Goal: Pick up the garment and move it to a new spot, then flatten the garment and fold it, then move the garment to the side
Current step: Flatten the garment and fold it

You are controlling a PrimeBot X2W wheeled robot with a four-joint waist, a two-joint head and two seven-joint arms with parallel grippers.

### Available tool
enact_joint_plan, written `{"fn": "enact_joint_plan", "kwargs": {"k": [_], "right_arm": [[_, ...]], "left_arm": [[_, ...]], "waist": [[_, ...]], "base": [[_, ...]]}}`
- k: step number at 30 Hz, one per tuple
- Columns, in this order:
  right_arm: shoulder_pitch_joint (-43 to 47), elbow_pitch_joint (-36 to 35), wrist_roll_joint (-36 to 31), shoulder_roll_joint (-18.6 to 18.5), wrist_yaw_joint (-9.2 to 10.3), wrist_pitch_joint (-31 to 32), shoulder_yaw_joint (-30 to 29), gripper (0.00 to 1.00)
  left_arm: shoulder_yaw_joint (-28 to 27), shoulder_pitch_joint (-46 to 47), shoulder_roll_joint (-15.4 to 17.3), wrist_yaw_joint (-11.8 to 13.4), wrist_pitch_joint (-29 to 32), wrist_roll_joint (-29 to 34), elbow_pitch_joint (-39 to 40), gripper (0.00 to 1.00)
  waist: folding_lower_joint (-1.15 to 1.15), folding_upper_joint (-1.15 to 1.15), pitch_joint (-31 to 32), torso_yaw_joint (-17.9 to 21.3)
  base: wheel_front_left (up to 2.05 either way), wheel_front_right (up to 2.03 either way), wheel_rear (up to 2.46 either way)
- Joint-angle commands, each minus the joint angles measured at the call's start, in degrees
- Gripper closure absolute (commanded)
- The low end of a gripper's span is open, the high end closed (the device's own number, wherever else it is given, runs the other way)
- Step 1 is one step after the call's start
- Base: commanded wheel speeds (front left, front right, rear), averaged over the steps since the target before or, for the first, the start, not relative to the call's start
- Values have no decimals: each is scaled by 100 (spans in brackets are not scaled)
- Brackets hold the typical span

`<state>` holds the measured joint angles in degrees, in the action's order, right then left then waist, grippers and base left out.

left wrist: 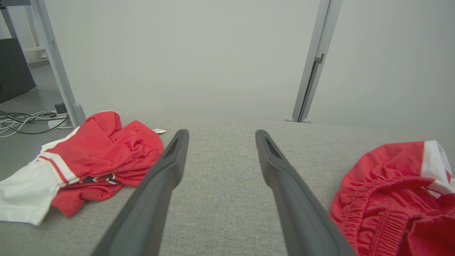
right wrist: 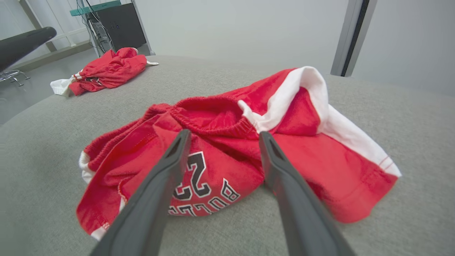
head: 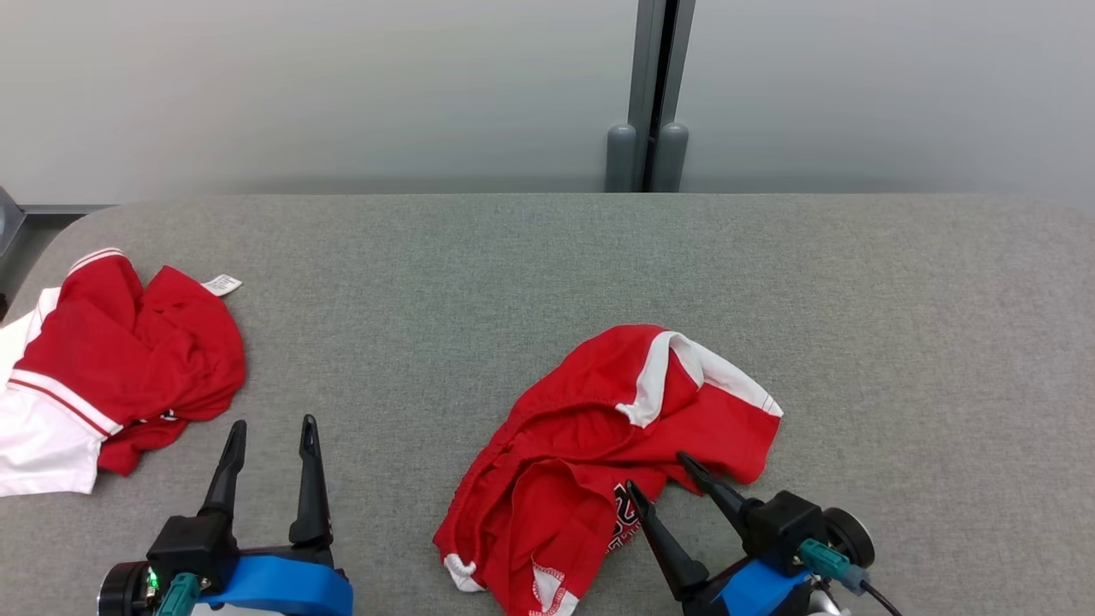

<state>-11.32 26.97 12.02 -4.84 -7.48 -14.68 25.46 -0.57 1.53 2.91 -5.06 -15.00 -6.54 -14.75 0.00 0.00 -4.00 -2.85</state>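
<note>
The garment [head: 582, 411], red shorts with white side stripes and a black-and-white number print, lies crumpled on the grey table [head: 547, 265], just right of the middle. My right gripper [head: 657, 473] is open at its near edge, with the fingertips resting over the printed leg and no cloth pinched between them. From the right wrist view the garment [right wrist: 302, 106] spreads out under and beyond the open right gripper [right wrist: 224, 134]. My left gripper [head: 273, 423] stands open over bare table at the lower left, holding nothing. The left wrist view has the garment [left wrist: 384, 185] to the right of the left gripper [left wrist: 221, 132].
A second red and white garment [head: 128, 351] [left wrist: 103, 149] [right wrist: 110, 65] lies bunched at the table's left edge, partly hanging over it. A grey post [head: 654, 94] stands behind the table against a pale wall. Cables [left wrist: 21, 121] lie on the floor beyond the left edge.
</note>
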Motion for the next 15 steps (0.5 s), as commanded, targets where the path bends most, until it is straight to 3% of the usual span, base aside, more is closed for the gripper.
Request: {"fn": "enact_joint_plan", "kwargs": {"k": [1, 8, 15], "right_arm": [[81, -71, -52, 30, -3, 21, -1, 0], [-85, -300, -181, 118, -3, 332, 214, 0], [-468, 298, -531, 134, -3, 795, 421, 0]], "left_arm": [[-22, -27, -3, -4, -28, 15, 24, 0], [-26, -85, -3, -18, -28, 10, 35, 0], [99, -57, -3, 0, -27, -49, 12, 0]], "waist": [[0, 0, 11, -10], [0, 0, 56, -81], [0, 0, 34, -204]], "base": [[0, 0, 0], [0, 0, 0], [0, 0, 0]]}}
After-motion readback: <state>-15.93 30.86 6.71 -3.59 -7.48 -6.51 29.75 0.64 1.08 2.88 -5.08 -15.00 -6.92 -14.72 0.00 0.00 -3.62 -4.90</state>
